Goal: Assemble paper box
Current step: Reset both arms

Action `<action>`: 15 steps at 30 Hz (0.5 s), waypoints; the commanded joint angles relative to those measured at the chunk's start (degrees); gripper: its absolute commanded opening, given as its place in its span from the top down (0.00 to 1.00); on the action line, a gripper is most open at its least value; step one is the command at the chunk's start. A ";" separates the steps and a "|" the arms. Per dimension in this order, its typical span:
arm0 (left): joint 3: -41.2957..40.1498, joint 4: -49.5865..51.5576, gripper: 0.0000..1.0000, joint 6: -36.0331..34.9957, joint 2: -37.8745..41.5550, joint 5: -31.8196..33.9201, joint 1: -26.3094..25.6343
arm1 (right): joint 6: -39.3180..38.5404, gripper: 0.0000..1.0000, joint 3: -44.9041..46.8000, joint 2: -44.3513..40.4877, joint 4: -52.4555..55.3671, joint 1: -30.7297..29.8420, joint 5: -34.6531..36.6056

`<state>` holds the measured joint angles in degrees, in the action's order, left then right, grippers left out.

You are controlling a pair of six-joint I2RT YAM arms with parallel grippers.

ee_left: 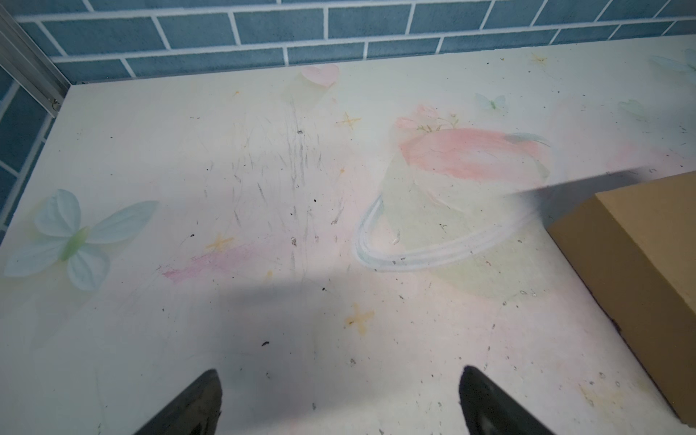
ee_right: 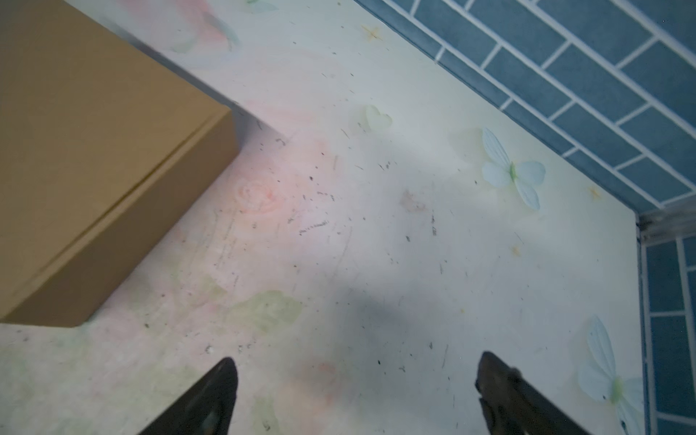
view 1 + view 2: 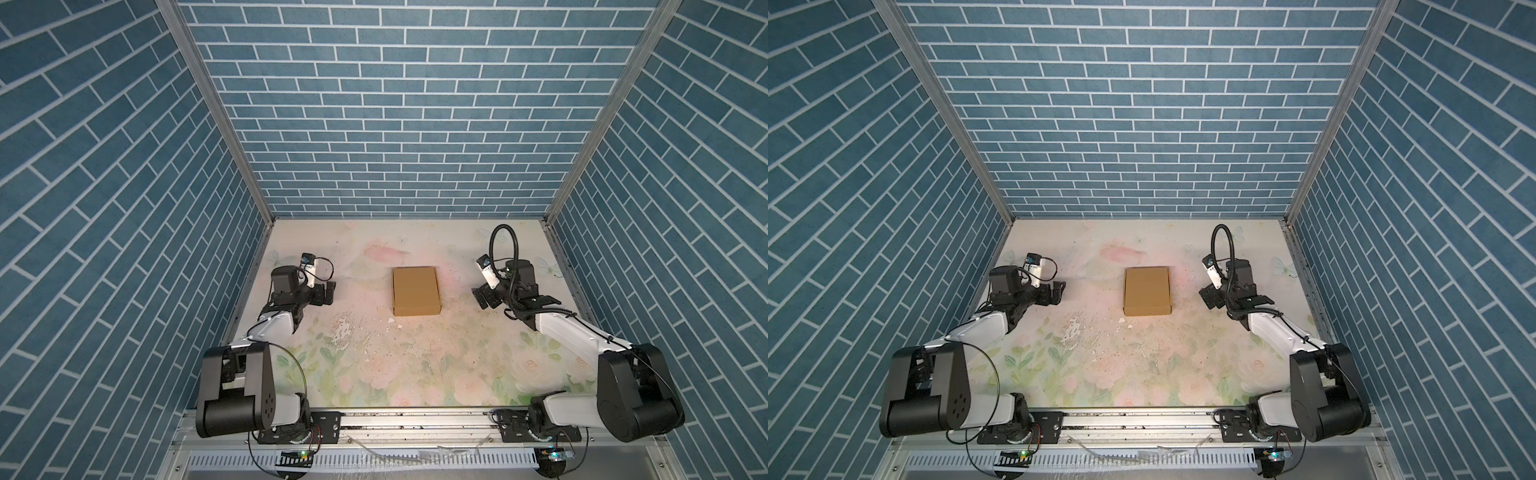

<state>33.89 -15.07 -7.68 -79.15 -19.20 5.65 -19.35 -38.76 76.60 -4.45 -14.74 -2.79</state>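
The paper box (image 3: 415, 291) (image 3: 1147, 291) is a plain tan cardboard mailer, folded into a shallow closed rectangle, lying flat in the middle of the table. My left gripper (image 3: 330, 293) (image 3: 1059, 293) hovers to its left, well apart from it, open and empty. My right gripper (image 3: 480, 297) (image 3: 1206, 298) hovers to its right, also apart, open and empty. In the left wrist view the gripper (image 1: 341, 376) shows only bare tabletop between its fingertips, with a box corner (image 1: 640, 256) at the side. The right wrist view shows the same for its gripper (image 2: 357, 359) and the box (image 2: 94, 150).
The floral tabletop (image 3: 415, 374) has a flaked, scuffed patch (image 3: 343, 330) and small white scraps (image 3: 390, 321) in front of the box. Blue brick walls (image 3: 399, 124) close the back and both sides. An aluminium rail (image 3: 415, 422) carrying both arm bases runs along the front edge.
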 commanded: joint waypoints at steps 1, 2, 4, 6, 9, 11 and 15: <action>-1.60 -9.70 0.00 1.80 -1.79 0.52 0.24 | 4.99 0.01 2.66 -1.04 -5.80 2.36 3.79; -2.55 -11.87 0.00 2.51 -2.15 0.17 0.24 | 5.51 0.01 3.78 -0.88 -7.38 3.41 4.53; -4.17 -16.22 0.01 3.49 -2.86 -1.25 0.21 | 6.66 0.01 5.61 -0.43 -10.11 5.60 5.07; -5.61 -21.23 0.00 3.90 -3.99 -3.15 0.15 | 7.63 0.01 7.37 -0.03 -13.77 7.80 4.86; -5.76 -23.44 0.00 3.53 -6.57 -3.20 -0.11 | 9.98 0.01 8.70 1.62 -18.34 10.97 2.43; -6.38 -24.98 0.00 3.59 -7.04 -2.70 -0.27 | 12.21 0.02 9.08 3.22 -21.55 13.01 -0.21; -7.98 -27.37 0.00 2.90 -6.57 -1.76 -0.93 | 15.60 0.02 8.06 6.37 -22.95 15.53 -1.84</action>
<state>27.20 -37.71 -4.69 -86.13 -21.02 5.23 -8.95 -30.20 81.19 -22.83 -0.30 -2.24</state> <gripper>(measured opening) 0.995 0.983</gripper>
